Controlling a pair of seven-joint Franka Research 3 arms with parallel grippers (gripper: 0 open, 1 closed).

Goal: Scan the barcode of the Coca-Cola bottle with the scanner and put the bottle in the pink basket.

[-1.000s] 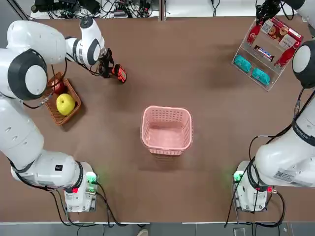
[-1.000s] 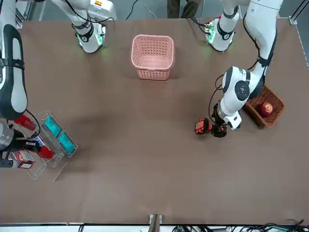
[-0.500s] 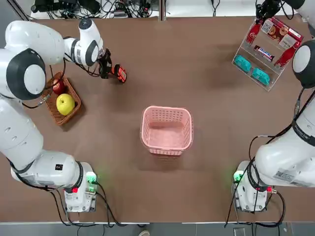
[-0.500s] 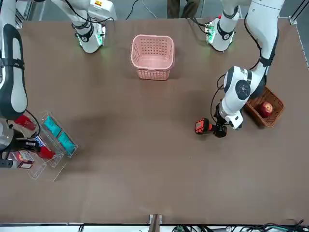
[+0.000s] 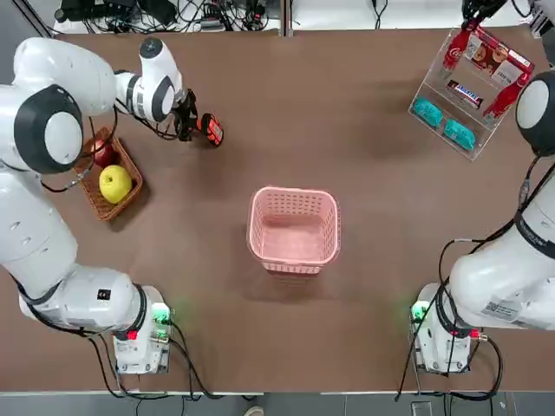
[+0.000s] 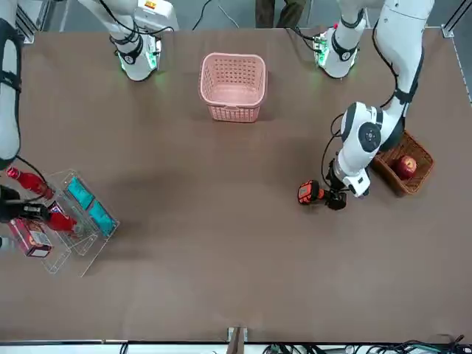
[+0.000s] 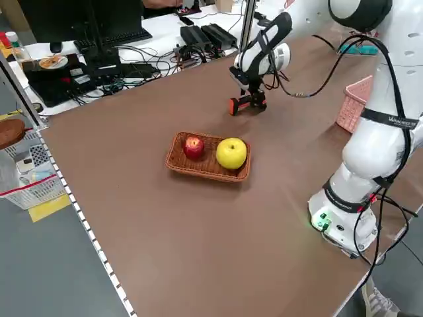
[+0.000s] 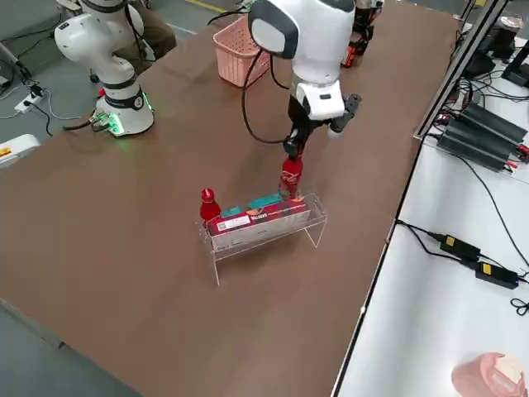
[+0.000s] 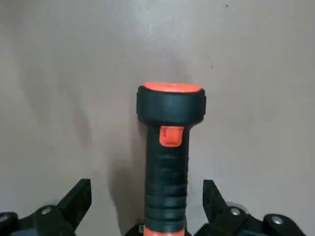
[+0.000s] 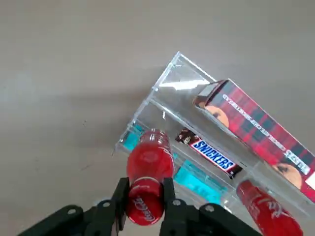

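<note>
My right gripper is shut on a Coca-Cola bottle, a slim red one. It hangs upright just above one end of the clear rack at the far right of the table. From above, the bottle shows under the right gripper. A second bottle like it stands at the rack's other end. The black-and-orange scanner lies on the table at the far left. My left gripper stands open with a finger on either side of its handle. The pink basket sits in the middle of the table.
A brown wicker basket with a red apple and a yellow fruit sits near the left arm. The clear rack also holds a red box, a chocolate bar and teal packets. Cables and devices line the far edge.
The right gripper has lifted the bottle up out of the rack. The left gripper has hardly moved and stays open around the scanner.
</note>
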